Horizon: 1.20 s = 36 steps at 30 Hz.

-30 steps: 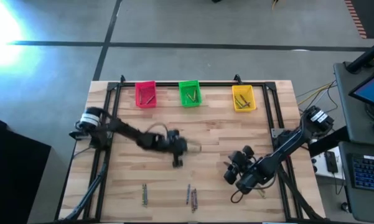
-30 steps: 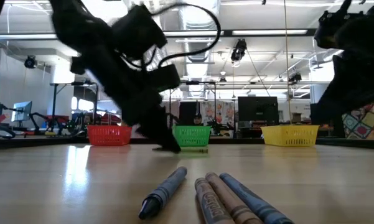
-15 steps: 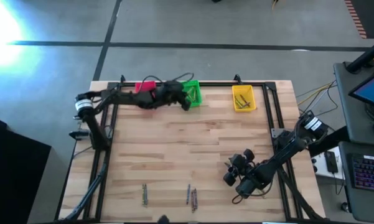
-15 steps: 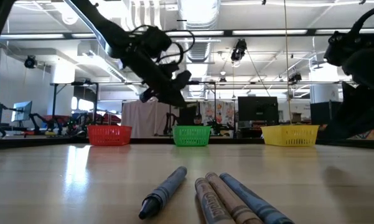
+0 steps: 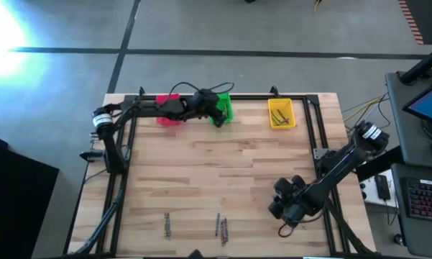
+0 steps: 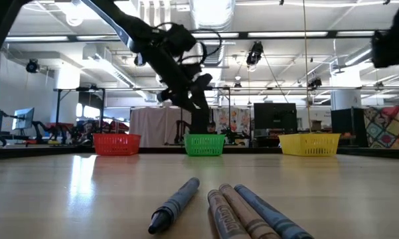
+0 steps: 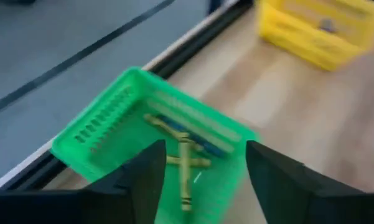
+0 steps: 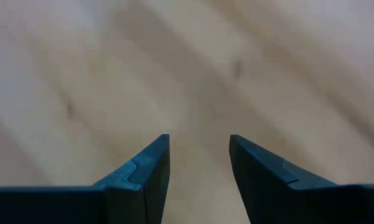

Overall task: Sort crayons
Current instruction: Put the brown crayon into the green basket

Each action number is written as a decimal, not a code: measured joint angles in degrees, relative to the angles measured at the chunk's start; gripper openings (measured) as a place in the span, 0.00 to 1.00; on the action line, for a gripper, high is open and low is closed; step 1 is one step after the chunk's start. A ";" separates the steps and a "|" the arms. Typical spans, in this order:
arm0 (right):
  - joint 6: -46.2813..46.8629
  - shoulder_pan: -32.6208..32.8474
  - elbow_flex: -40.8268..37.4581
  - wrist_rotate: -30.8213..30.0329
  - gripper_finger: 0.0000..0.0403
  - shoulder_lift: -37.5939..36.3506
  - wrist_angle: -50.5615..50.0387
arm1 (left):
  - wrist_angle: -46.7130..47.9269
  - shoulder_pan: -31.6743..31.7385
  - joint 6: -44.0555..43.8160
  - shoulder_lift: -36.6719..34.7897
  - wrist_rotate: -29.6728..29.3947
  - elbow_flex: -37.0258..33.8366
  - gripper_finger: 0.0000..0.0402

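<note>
My left gripper (image 7: 205,149) hovers open above the green bin (image 5: 221,108) at the table's far edge; in the low view my left gripper (image 6: 200,119) points down at it. Several crayons (image 7: 182,149) lie in that bin, an olive one on top. More crayons lie flat near the table's front edge, one small group (image 5: 167,225) at the left and another (image 5: 221,228) at the middle, the latter close up in the low view (image 6: 239,209). My right gripper (image 8: 199,138) stands open over bare wood at the near right (image 5: 279,210).
A pink bin (image 5: 167,116) stands left of the green one, partly under my left arm, and a yellow bin (image 5: 280,113) with crayons stands to its right. A black frame (image 5: 318,122) runs around the wooden table top (image 5: 216,173). The room lies beyond the bins.
My left gripper has swung up from the middle of the table to the far edge and now hangs over the green bin. My right gripper has shifted a little toward the table's right edge.
</note>
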<state>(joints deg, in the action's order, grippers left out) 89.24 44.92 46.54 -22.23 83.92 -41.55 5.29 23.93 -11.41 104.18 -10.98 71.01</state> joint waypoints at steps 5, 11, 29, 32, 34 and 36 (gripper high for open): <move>2.65 4.17 0.30 9.00 0.39 -1.89 -0.25 | -4.90 -6.08 0.62 -6.53 -0.29 -7.86 0.54; 9.78 10.03 0.88 10.59 0.34 -2.38 -0.37 | -15.89 -15.48 -1.65 -14.47 -0.37 -21.10 0.49; 19.92 13.31 -0.06 17.89 0.28 -0.44 -3.07 | -21.17 -27.62 -8.42 -18.91 -10.99 -34.56 0.46; 20.29 13.31 -0.25 17.89 0.28 -0.43 -2.92 | -21.16 -27.62 -8.41 -18.91 -11.00 -34.78 0.46; 20.31 13.31 -0.40 17.89 0.28 0.07 -2.86 | -21.15 -27.59 -8.23 -18.91 -11.02 -34.76 0.46; 20.30 13.31 -0.51 18.19 0.28 1.04 -2.83 | -20.98 -27.59 -7.42 -18.91 -11.06 -34.36 0.46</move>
<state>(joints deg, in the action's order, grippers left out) 109.54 58.24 46.03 -4.04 84.96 -44.38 -15.69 -3.66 -18.83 85.27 -22.04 36.64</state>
